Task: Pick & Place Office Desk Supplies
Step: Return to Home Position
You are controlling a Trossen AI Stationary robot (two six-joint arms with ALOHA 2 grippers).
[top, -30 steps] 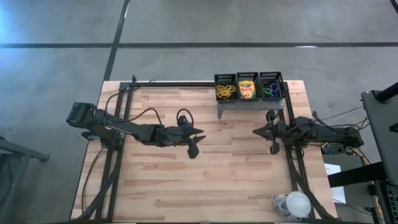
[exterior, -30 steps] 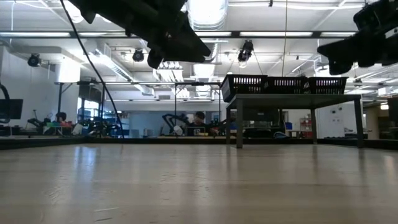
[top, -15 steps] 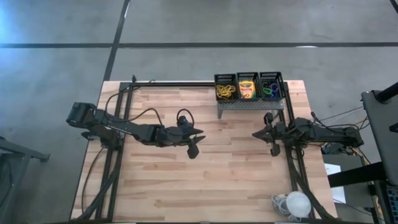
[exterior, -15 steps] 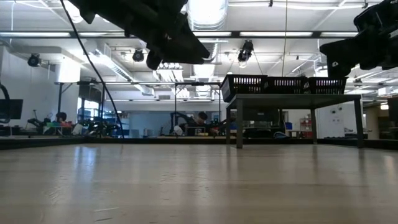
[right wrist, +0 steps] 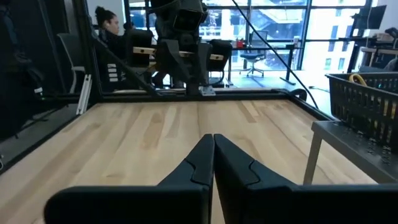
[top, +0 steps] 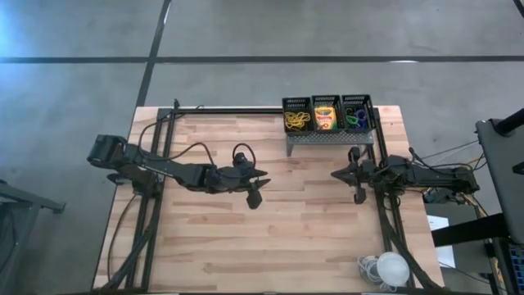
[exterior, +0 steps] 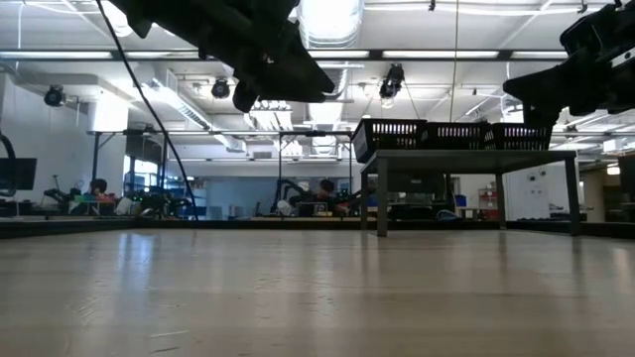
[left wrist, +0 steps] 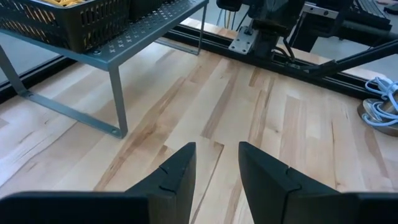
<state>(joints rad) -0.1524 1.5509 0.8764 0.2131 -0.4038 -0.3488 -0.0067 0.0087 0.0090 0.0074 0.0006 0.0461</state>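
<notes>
I see both arms held low and level over the table (top: 213, 238), facing each other. My left gripper (top: 260, 183) hangs mid-table, fingers spread and empty. My right gripper (top: 337, 174) is near the stand (top: 327, 138), fingers pressed together. Three bins (top: 326, 99) sit on the stand: bands (top: 296, 120) in the left one, crayon box (top: 325, 117) in the middle, rings (top: 354, 116) in the right.

On my feed the bench (top: 246, 238) is pale blond wood, planked, with darker grain streaks. Near its far right corner the stand (top: 327, 138) is grey and dotted with perforations, and it carries three black mesh bins (top: 325, 100). One holds yellow-orange rubber bands (top: 296, 121), the middle a yellow-and-green crayon box (top: 325, 119) with a red patch, the third green, blue and purple rings (top: 354, 116).
</notes>
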